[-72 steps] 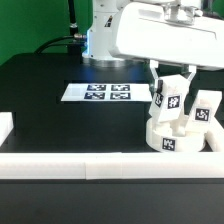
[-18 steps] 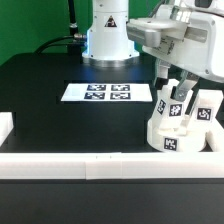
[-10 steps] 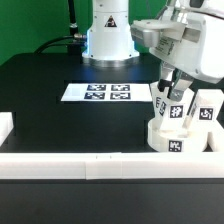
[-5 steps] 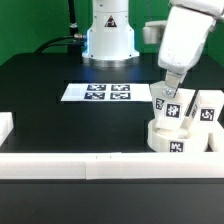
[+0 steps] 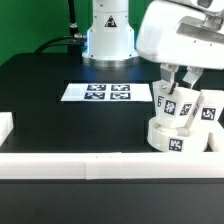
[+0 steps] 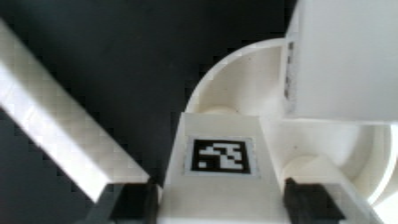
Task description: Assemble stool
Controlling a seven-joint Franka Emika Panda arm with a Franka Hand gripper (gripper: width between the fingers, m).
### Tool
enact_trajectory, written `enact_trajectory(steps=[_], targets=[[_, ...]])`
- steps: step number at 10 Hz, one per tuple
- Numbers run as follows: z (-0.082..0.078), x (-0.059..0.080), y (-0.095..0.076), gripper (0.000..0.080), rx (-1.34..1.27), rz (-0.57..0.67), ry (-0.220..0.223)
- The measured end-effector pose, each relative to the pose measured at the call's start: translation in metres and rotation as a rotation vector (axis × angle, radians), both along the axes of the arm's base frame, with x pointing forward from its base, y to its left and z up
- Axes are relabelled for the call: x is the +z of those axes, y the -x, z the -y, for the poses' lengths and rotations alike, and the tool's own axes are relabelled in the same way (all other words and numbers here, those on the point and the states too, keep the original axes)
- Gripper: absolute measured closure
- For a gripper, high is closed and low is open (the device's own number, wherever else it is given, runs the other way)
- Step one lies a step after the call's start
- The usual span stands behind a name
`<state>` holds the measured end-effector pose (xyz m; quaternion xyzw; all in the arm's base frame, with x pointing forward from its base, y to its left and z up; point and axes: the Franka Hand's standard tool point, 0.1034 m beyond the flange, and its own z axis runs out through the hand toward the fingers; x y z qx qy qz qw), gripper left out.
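Exterior view: gripper (image 5: pixel 178 92) pinching a leg block (image 5: pixel 183 107)
Leg block: upright on the seat (image 5: pixel 175 137)
Seat: on the worktop (image 5: pixel 60 125)

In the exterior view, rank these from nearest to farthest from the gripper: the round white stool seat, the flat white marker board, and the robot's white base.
1. Round white stool seat, just below the gripper.
2. Flat white marker board, toward the exterior view's left.
3. Robot's white base, behind the board.

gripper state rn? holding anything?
Gripper: shut on a small white rectangular tagged leg block, standing upright on the thick round white plastic stool seat.
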<state>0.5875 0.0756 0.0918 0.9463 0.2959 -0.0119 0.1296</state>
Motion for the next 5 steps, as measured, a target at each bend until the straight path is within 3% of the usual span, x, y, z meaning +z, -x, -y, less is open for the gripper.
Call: enact_trajectory(steps=[5], targets=[[-0.0010, 0.0000, 0.0005, 0.0462, -0.351, 0.076, -0.039]])
